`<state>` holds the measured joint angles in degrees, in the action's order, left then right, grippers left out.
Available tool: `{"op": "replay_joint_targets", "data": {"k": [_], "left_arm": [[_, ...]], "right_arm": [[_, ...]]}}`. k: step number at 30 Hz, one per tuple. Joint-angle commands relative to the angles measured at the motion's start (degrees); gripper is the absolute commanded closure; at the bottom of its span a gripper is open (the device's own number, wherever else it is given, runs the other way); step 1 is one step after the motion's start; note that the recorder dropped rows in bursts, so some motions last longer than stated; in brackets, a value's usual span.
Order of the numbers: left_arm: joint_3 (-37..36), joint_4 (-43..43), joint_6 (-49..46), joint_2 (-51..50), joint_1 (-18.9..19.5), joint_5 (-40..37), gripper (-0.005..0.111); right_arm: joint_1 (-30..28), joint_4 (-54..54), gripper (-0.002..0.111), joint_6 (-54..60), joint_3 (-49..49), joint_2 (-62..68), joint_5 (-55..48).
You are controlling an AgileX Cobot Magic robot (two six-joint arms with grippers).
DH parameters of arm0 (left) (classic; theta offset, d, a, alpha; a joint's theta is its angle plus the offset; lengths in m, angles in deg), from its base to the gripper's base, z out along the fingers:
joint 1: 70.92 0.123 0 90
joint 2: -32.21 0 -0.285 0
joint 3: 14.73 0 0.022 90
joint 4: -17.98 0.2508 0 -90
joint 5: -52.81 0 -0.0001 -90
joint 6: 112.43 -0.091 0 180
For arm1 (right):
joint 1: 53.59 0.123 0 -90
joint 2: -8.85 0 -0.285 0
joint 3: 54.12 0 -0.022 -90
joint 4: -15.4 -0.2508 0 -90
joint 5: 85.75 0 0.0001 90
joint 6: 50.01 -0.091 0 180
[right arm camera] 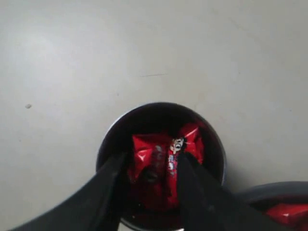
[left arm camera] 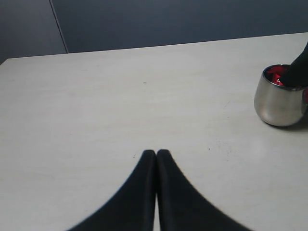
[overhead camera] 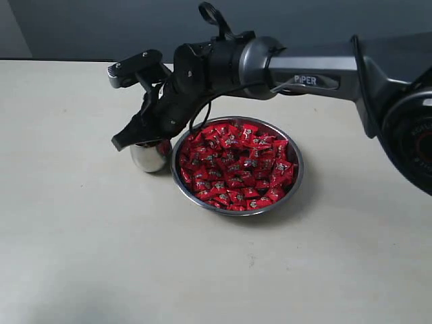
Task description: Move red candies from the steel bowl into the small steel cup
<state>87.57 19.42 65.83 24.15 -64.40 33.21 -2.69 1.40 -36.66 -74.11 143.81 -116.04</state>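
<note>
Over small steel cup (left arm camera: pixel 276 103): right gripper (right arm camera: pixel 153 161), jaws parted, gripped nothing.
Cup edge: sat just beside steel bowl (overhead camera: pixel 299 179).
Left gripper (left arm camera: pixel 156 154): closed, empty; open table (left arm camera: pixel 96 96) ahead.

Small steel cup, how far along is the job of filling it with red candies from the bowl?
Early on. Done: a few red candies lie inside the small steel cup. In hand: the right gripper hangs over the cup's mouth, jaws parted either side of one candy, apparently not gripping it. Left: the steel bowl is heaped with them, so most of the moving remains.
</note>
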Motion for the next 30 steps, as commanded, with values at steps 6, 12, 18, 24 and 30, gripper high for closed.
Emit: {"op": "replay_joint_targets", "data": {"k": [6,12,18,24,30], "left_arm": [[0.48,0.11,0.06,0.27,-0.31,0.27,0.106],[0.48,0.11,0.06,0.27,-0.31,0.27,0.106],[0.48,0.11,0.06,0.27,-0.31,0.27,0.106],[0.48,0.11,0.06,0.27,-0.31,0.27,0.106],[0.48,0.11,0.06,0.27,-0.31,0.27,0.106]], "right_arm": [[-0.25,4.14,0.076,-0.87,-0.11,-5.79,-6.79],[-0.25,11.03,0.076,-5.36,2.89,-11.18,-13.18],[-2.31,16.46,0.076,-11.88,14.67,-16.78,-8.28],[-4.68,16.30,0.076,-12.11,25.61,-19.54,-0.72],[-8.20,16.50,0.076,-12.11,29.97,-19.06,5.62]]}}
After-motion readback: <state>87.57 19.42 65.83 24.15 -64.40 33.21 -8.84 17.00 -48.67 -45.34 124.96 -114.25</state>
